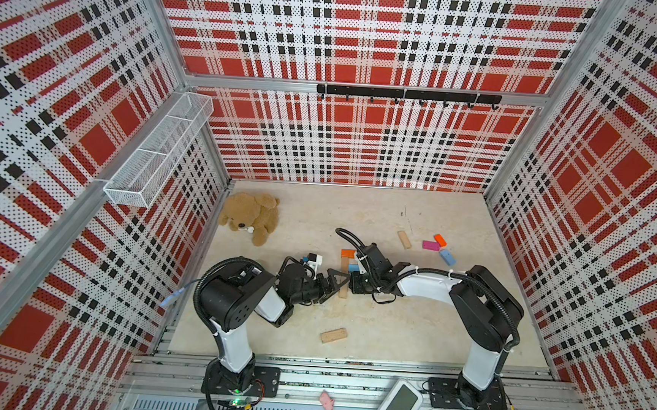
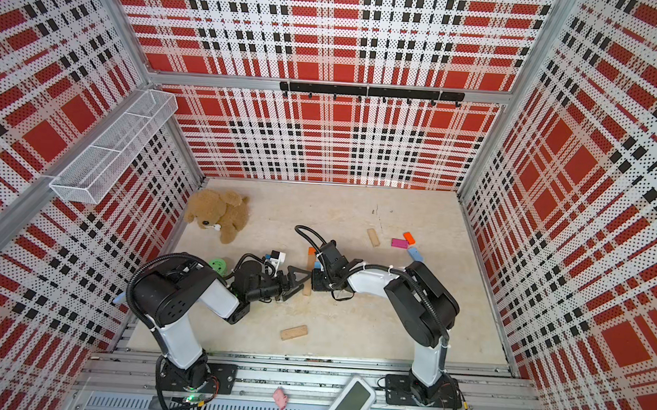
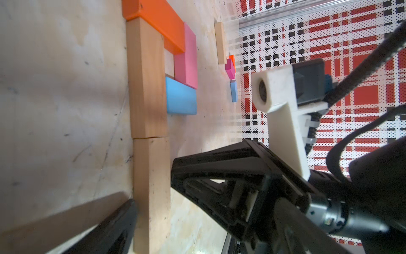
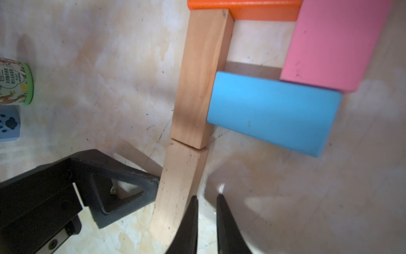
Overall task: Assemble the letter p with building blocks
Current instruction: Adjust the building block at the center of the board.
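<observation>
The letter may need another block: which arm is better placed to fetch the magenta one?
Likely the right arm: the magenta block lies on its side; the left arm would cross the letter.

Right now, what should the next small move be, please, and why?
Probably lift the open left claw straight up: the lower tan block inside it already butts the upper tan block, and the orange block, pink block and blue block close the bowl.

Beige tabletop (image 1: 390, 317): building blocks (image 1: 333, 335), teddy bear (image 1: 251, 216), green cylinder (image 2: 218, 264).
</observation>
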Controlling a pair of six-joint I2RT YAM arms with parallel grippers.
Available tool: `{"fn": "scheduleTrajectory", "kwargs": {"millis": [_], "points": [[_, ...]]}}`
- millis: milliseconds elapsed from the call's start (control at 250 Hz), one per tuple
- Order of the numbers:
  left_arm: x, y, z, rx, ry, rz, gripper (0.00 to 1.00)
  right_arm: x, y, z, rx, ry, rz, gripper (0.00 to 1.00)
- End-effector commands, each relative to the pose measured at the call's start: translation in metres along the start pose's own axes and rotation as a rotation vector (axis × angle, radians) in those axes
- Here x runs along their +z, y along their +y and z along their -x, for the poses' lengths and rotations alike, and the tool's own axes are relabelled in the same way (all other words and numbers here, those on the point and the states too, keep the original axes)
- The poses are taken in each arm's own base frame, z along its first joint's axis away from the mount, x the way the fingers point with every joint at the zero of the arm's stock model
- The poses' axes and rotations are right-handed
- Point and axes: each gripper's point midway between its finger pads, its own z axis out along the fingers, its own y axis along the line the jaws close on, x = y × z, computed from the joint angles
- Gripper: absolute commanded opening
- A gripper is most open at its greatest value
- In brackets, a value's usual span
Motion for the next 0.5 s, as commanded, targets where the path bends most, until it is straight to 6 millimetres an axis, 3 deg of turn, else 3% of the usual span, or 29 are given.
{"fn": "scheduleTrajectory", "kwargs": {"millis": [0,500], "points": [[-0.0033,0.0293,-0.0212,-0.077,0.049,0.096,0.99,0.0055,0.0035,0.0062,-0.009,-0.014,0.001,0.18],[-0.0023,0.0279,-0.0216,-0.074,0.048,0.099,0.99,0.0073,0.0025,0.0059,-0.01,-0.009,-0.005,0.19]]}}
